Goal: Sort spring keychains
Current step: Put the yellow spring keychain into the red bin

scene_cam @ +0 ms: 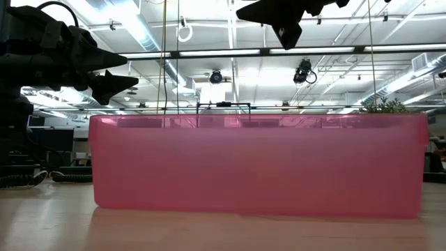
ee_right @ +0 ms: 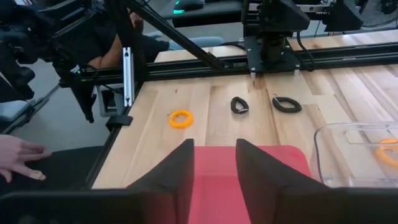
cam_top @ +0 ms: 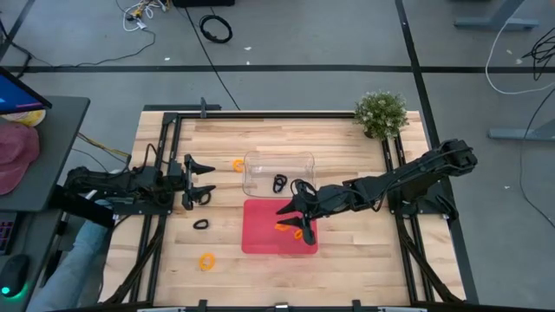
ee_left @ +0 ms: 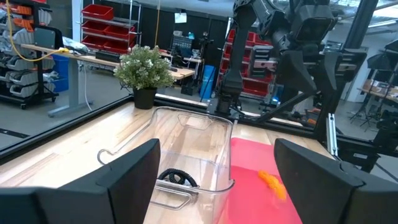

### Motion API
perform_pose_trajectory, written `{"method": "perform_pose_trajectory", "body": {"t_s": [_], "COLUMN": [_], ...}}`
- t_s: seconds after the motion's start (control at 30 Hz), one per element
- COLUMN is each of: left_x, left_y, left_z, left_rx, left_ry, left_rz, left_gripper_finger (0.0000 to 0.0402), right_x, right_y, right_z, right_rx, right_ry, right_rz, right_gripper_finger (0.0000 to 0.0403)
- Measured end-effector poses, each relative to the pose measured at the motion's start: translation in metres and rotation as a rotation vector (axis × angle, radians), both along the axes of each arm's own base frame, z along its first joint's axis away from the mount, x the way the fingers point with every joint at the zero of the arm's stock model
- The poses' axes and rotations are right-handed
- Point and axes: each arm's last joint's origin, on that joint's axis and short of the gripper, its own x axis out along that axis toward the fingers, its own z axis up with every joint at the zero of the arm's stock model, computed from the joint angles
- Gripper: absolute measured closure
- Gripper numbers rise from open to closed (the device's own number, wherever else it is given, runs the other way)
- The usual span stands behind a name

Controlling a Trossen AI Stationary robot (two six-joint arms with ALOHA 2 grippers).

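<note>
High view: four orange keychains (cam_top: 206,261), four black keychains (cam_top: 200,224); left fingers (cam_top: 206,180) spread, right fingers (cam_top: 303,227) parted, both empty.

Two matte black jointed arms, each tool ending in tapered, wedge-shaped fingers (ee_right: 180,171).

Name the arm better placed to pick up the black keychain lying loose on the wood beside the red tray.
Left. The left gripper hovers open near the black keychain; the right gripper is over the red tray.

The clear bin (cam_top: 278,173) sits just behind the tray (cam_top: 260,227) at the table's (cam_top: 347,260) middle — a potted plant (cam_top: 381,113) stands at the far right corner. Loose keychains (cam_top: 201,224) lie left of the tray — one more (cam_top: 238,164) beside the bin's left wall
</note>
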Motion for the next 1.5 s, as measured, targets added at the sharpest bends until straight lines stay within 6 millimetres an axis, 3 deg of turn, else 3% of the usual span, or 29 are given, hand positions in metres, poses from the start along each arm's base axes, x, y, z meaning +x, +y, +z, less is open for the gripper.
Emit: {"method": "perform_pose_trajectory", "body": {"t_s": [0.23, 0.47, 0.7, 0.83, 0.97, 1.17, 1.5], "left_x": [0.0, 0.0, 0.0, 0.0, 0.0, 0.0, 0.0], "left_y": [0.0, 0.0, 0.0, 0.0, 0.0, 0.0, 0.0], "left_z": [0.0, 0.0, 0.0, 0.0, 0.0, 0.0, 0.0], "left_rx": [0.0, 0.0, 0.0, 0.0, 0.0, 0.0, 0.0], "left_ry": [0.0, 0.0, -0.001, -0.001, -0.001, -0.001, -0.001], "left_rz": [0.0, 0.0, 0.0, 0.0, 0.0, 0.0, 0.0], "left_gripper_finger": [0.0081, 0.0081, 0.0081, 0.0081, 0.0081, 0.0081, 0.0081], "right_x": [0.0, 0.0, 0.0, 0.002, 0.004, 0.002, -0.023], "right_y": [0.0, 0.0, -0.002, -0.01, -0.017, -0.028, -0.036], "right_z": [0.0, 0.001, 0.0, 0.003, 0.006, 0.007, 0.025], "right_rx": [0.0, -0.02, -0.232, -0.329, -0.232, -0.168, -0.175], "right_ry": [-0.001, -0.012, -0.03, -0.061, -0.068, -0.028, -0.059], "right_rz": [0.0, 0.007, 0.053, -0.028, -0.153, -0.208, -0.211], "right_gripper_finger": [0.0224, 0.0202, 0.0204, 0.0204, 0.0204, 0.0204, 0.0204]}}
